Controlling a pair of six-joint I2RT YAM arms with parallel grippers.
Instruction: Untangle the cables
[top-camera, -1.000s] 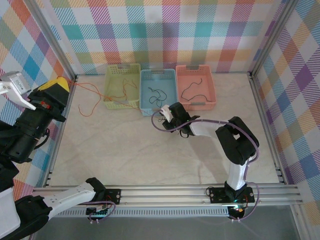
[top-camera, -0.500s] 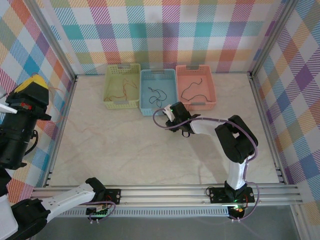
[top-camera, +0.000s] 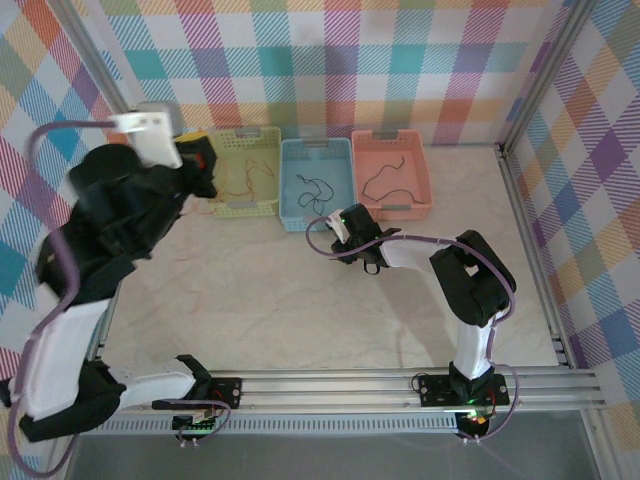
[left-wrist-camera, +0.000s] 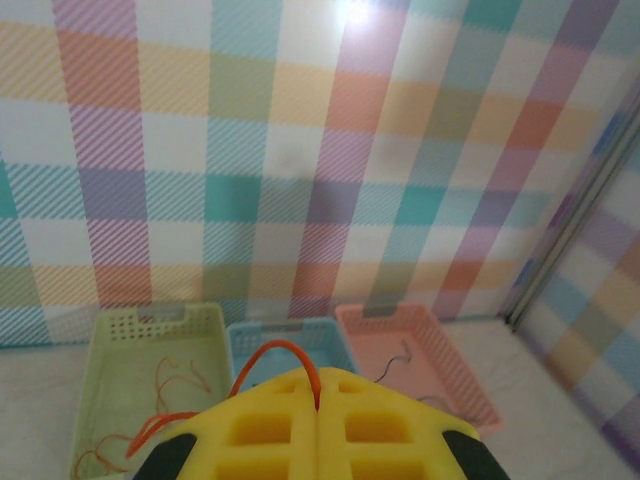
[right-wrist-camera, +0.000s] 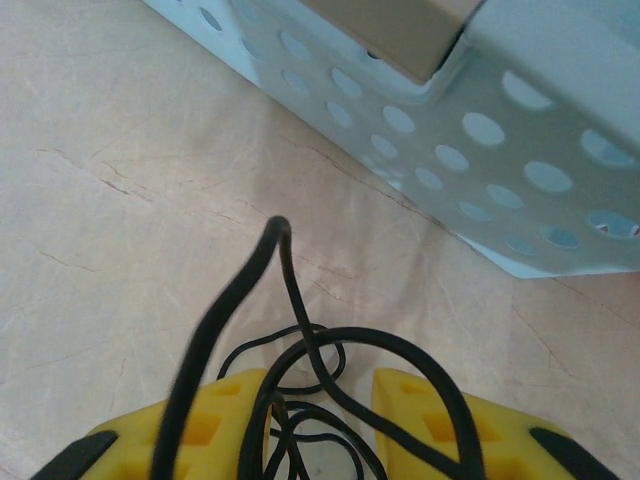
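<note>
My left gripper (top-camera: 197, 150) is raised above the green basket (top-camera: 222, 150), shut on a thin orange cable (left-wrist-camera: 272, 350) that loops up from between its yellow fingers (left-wrist-camera: 380, 420). More orange cable (top-camera: 245, 185) lies in that basket. My right gripper (top-camera: 337, 222) is low on the table in front of the blue basket (top-camera: 345, 160). Its jaws stand apart around a tangle of black cables (right-wrist-camera: 330, 350) lying on the table. One black strand (right-wrist-camera: 215, 320) rises close to the camera. A black cable (top-camera: 315, 190) lies in the blue basket, and a dark one (top-camera: 385, 178) in the pink basket (top-camera: 425, 175).
The three baskets stand in a row at the back wall. The blue basket's perforated wall (right-wrist-camera: 480, 150) is just beyond my right fingers (right-wrist-camera: 420, 410). Metal frame posts and checkered walls close in the table (top-camera: 300, 310) on three sides.
My left arm has swung from the far left edge up and to the right, over the green basket, carrying the orange cable off the table. The right gripper has hardly moved.
</note>
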